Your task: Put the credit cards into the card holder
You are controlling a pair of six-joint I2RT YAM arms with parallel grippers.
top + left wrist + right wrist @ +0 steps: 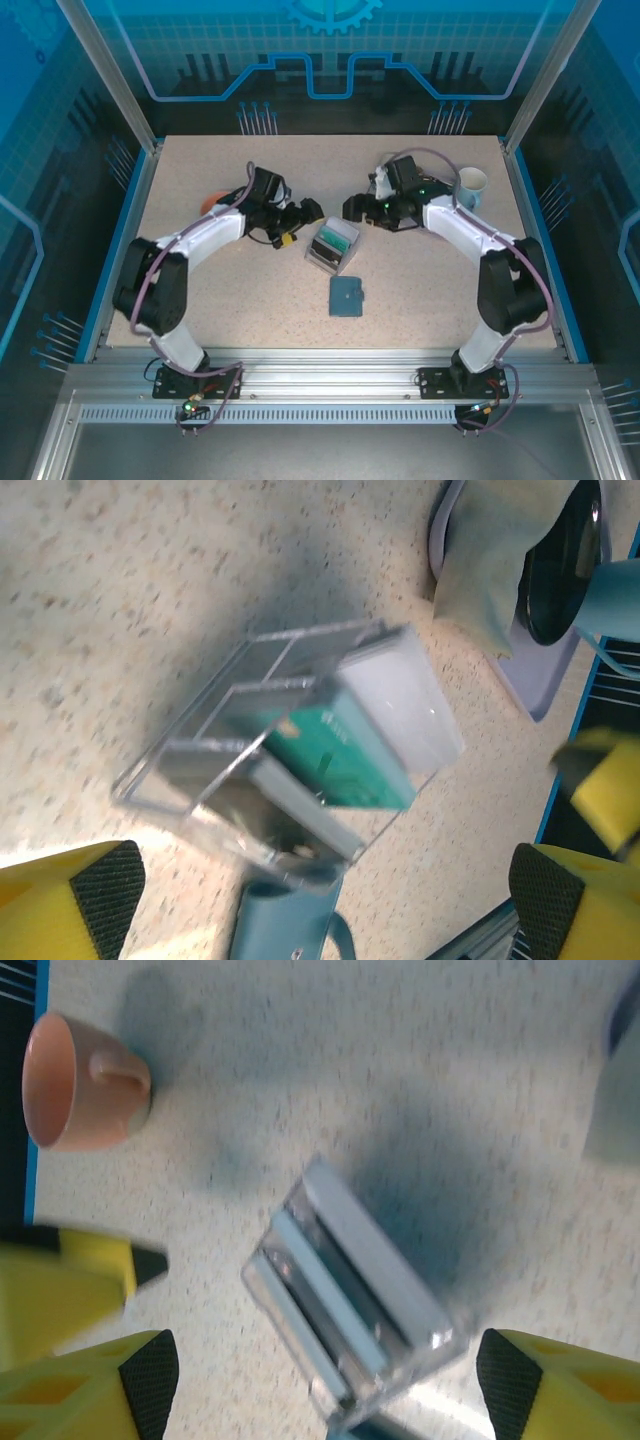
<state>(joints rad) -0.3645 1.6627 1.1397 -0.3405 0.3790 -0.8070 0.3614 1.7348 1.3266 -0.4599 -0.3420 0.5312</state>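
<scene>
Speckled beige table (250, 300), inside a blue-lit frame enclosure.

Count: 2 arms, 2 claws, 1 clear tray, 1 lilac tray, 1 wallet, 2 cups.

Tray (318, 256): clear, with compartments. It sits mid-table, between the two claws.

Cards (338, 236): they stand on edge in the tray, leaning.
- Left wrist view shows 1 teal card (345, 755) plainly.
- 1 pale slab lies on one side of it and 1 grey slab on the other; card or divider, cannot tell.
- Card count: 1 sure, 3 at most.
- Every card seen sits in the tray.

Wallet (347, 296): slate-blue, closed, flat on the table. It lies on the near side of the tray, close to it but apart. Its edge also shows at the bottom of the left wrist view (285, 925).

Left claw (303, 216):
- Sits just left of the tray.
- Jaws are spread wide and hold nothing.
- In its wrist view, the yellow fingers with dark pads (105, 885) sit at the two lower corners, with the tray between and beyond them, untouched.

Right claw (352, 208):
- Sits just beyond the tray's far right corner.
- Jaws are wide and empty.
- Its pads (150, 1380) likewise frame the tray, apart from it.

Cups:
- Light blue mug (472, 184) is upright, far right, behind the right arm.
- Pink cup (75, 1080) has a handle and is far left. In the top view it is partly hidden by the left arm.
</scene>
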